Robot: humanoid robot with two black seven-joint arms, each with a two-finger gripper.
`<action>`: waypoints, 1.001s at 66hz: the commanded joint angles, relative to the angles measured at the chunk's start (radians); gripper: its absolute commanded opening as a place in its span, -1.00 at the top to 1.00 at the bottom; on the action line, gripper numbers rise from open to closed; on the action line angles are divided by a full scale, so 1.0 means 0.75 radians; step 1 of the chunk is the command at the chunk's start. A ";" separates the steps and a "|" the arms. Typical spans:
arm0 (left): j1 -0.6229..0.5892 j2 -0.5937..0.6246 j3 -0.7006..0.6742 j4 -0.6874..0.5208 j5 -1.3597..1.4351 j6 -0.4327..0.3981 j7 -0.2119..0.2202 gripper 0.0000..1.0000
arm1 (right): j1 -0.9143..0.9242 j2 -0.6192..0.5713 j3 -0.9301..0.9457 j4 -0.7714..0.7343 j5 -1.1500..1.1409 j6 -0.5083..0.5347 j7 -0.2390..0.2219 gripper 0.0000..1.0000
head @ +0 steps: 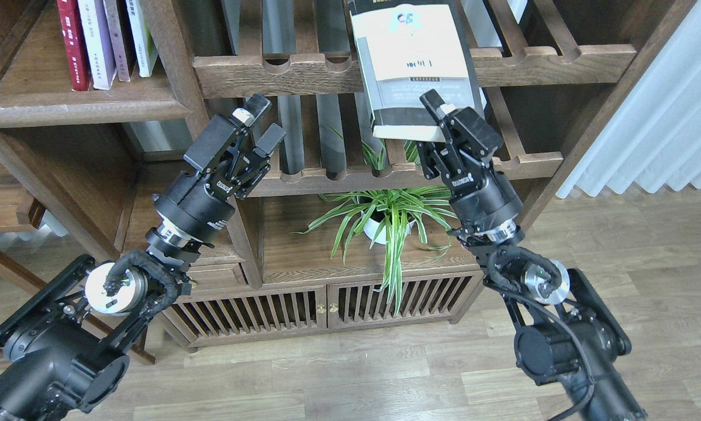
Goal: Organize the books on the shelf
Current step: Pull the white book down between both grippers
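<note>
At upper centre, right gripper (438, 117) clamped on the lower edge of the cream-and-grey book (414, 64); book lies tilted across the slatted rack (537, 58).

Left gripper (259, 123) open, empty, hovering before the rack. Red book (72, 44) and lavender-white book (96, 41) stand upright on the shelf (81, 108), upper left, well apart from the held one. Judgement: lift clear of the notched rail before swinging left, keep the spine vertical, insert beside the standing row. Dark wooden unit, potted plant (385, 216) below, wood-plank floor (619, 263), curtain (666, 117) at right.
</note>
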 commanded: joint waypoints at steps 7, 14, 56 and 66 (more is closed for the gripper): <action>0.002 0.003 0.004 -0.001 -0.013 0.000 0.042 -0.88 | -0.025 0.000 -0.090 0.031 0.014 0.000 0.000 0.89; 0.002 0.015 0.004 -0.001 -0.013 0.000 0.085 -0.88 | -0.033 0.000 -0.176 0.031 0.010 0.000 0.000 0.89; 0.004 0.050 0.008 -0.001 -0.013 0.000 0.135 -0.86 | -0.037 0.000 -0.267 0.029 -0.023 0.000 0.000 0.89; 0.004 0.050 0.019 -0.001 -0.013 0.000 0.135 -0.85 | -0.041 0.000 -0.287 0.027 -0.056 0.000 0.000 0.86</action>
